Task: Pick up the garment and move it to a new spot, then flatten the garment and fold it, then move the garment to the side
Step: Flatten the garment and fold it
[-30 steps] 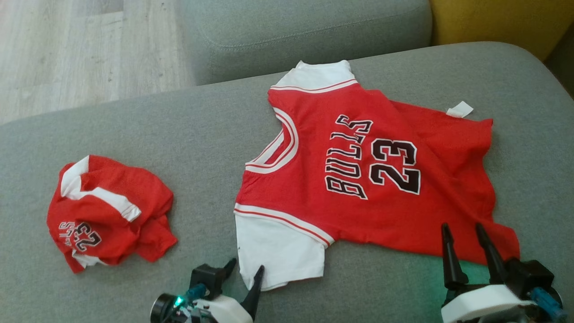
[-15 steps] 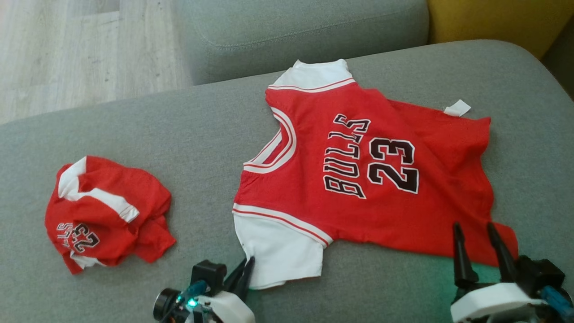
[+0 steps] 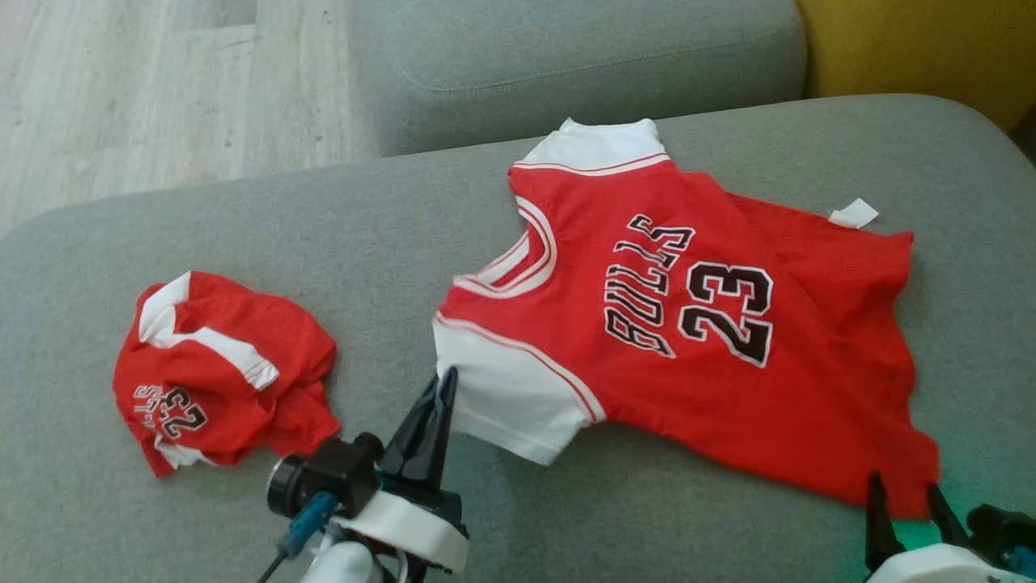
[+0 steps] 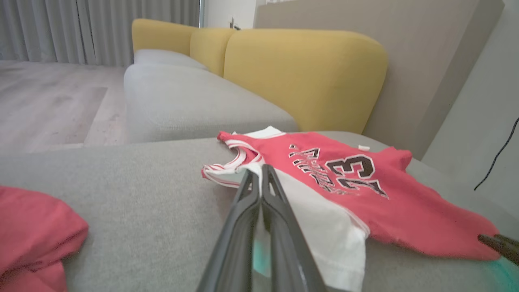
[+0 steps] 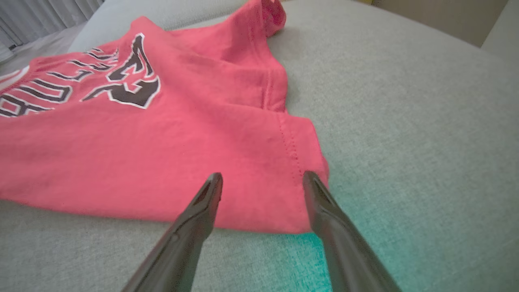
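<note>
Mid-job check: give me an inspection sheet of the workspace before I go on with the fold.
Surface: grey sofa seat, soft fabric.
Job's things: spread jersey, number up, far side wrinkled; near white sleeve partly raised off the seat.
Clutter: crumpled red garment on the left, apart from the jersey.
End effectors: left end effector shut on the white sleeve's edge; right end effector open over the near hem corner.
Cables: black cable hanging at far right, off the seat.
Surroundings: yellow backrest, wood floor, grey curtains.
</note>
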Tool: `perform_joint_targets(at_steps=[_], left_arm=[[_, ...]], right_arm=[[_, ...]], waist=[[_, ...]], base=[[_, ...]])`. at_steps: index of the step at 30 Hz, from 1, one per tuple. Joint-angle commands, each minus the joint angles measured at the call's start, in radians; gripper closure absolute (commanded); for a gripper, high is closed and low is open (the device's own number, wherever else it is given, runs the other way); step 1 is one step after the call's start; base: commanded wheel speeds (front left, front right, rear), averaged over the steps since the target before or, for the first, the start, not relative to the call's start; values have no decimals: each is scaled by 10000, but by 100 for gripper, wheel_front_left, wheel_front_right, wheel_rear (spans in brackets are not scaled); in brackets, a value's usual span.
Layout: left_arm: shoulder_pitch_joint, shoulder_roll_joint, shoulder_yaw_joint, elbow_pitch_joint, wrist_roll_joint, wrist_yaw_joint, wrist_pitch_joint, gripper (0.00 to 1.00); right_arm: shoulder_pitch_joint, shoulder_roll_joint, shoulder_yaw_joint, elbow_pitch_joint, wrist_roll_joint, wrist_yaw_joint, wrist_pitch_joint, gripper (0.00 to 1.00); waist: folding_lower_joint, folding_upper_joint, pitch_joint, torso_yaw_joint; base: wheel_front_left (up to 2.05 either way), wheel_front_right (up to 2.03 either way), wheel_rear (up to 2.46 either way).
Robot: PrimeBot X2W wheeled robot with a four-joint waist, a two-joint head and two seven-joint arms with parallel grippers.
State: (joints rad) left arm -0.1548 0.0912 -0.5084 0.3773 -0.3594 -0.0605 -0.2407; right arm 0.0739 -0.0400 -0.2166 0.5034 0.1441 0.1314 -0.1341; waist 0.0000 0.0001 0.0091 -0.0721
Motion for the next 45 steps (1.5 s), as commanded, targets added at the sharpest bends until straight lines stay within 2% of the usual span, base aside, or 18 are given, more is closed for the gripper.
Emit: perform_joint_targets(at_steps=[1,7,21,31,45], left_arm=[[-145,116,501,-566,113,120,-170,100],[82,56,598,-1206,317,71,-205,100],[277,-85,787,-1352,539,-133,-209,100],[428,-203,972,-1341,617,-212,-210,100],[511,-322,1098,-1270,697,-289,-210,100]], right_arm=[[-530,-103,96,-25,26,-7,5,0],[-818,-103,-268,982,-442,-7,53,0],[-1290,-103,-452,2727,-708,-7,157,0],[-1397,-102,-491,3094,-839,-7,117,0],[-1311,-102,-228,3016,-659,-7,430,0]], waist=[[0,-1,-4,69],[0,-1,82,207],[0,-1,33,154],[0,-1,-233,56],[0,-1,-376,38]], base=[[0,0,0],[0,0,0],[0,0,0],[0,0,0],[0,0,0]])
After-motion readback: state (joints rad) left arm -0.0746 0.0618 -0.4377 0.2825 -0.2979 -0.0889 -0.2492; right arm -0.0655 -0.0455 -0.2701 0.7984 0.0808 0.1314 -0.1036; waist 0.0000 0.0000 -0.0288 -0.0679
